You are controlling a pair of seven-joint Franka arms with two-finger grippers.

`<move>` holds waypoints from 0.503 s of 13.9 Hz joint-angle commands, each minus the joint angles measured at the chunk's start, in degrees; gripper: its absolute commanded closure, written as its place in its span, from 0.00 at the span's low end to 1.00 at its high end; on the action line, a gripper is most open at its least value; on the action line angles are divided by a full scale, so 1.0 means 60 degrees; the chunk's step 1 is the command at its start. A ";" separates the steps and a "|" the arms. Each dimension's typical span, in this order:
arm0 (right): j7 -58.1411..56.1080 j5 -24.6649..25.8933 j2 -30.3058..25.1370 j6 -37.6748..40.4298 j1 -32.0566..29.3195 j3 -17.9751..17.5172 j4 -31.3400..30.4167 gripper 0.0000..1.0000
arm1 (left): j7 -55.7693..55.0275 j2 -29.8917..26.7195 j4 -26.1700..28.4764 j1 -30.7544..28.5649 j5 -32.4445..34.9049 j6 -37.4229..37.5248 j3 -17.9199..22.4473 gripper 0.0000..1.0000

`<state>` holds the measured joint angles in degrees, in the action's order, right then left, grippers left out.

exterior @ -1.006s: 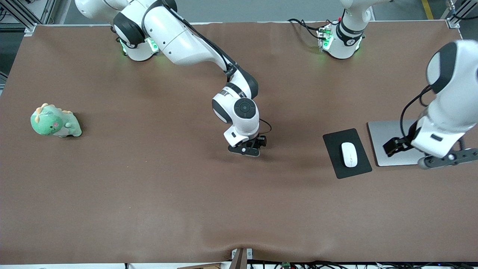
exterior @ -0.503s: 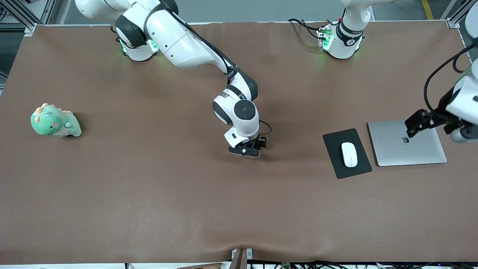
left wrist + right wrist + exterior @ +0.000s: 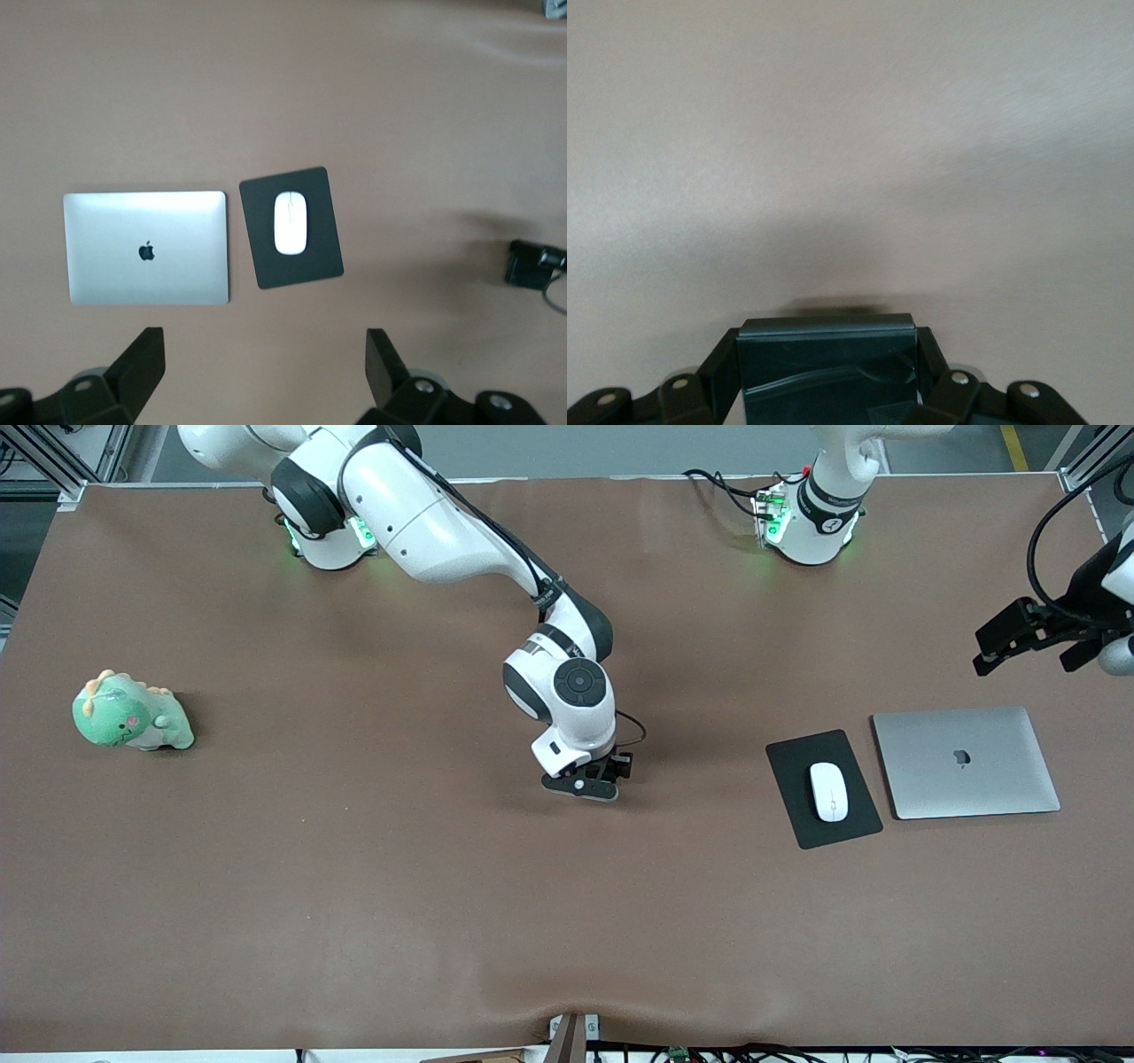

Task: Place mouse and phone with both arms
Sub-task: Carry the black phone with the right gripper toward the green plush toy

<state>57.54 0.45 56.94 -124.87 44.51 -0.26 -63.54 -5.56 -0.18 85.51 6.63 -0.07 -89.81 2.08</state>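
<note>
The white mouse (image 3: 828, 792) lies on a black mouse pad (image 3: 797, 815), just beside a closed silver laptop (image 3: 966, 763) toward the left arm's end of the brown table (image 3: 354, 921). The right gripper (image 3: 585, 784) is down at the table's middle, while the left gripper (image 3: 1032, 633) hangs over bare table near the laptop. A green toy dinosaur (image 3: 131, 713) sits well apart at the right arm's end.

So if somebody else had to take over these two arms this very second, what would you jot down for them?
Right gripper: low at mid-table, shut on the phone.
Left gripper: open, empty, up over the table's left-arm end, farther from the front camera than the laptop.
Mouse: on the mouse pad, beside the laptop; looks done.
Right: carry the phone to its place, release.
Plush dinosaur: untouched at the right arm's end.
</note>
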 commanded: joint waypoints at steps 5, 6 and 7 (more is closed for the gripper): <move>-0.2434 0.0071 -0.4212 0.1154 -0.2346 -0.0162 -0.3656 1.00 | 0.0150 -0.0453 0.0382 0.0111 -0.0047 0.0377 0.0107 0.00; -0.3065 0.0042 -0.4594 0.1140 -0.2742 -0.0162 -0.4228 1.00 | 0.0150 -0.0453 0.0367 0.0111 -0.0047 0.0436 0.0107 0.00; -0.3637 0.0041 -0.5018 0.1096 -0.3152 -0.0162 -0.4843 1.00 | 0.0150 -0.0453 0.0338 0.0097 -0.0047 0.0494 0.0107 0.00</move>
<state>41.26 0.44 34.50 -116.31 30.01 0.21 -80.71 -5.41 -1.85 87.11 6.81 -0.11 -88.02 2.32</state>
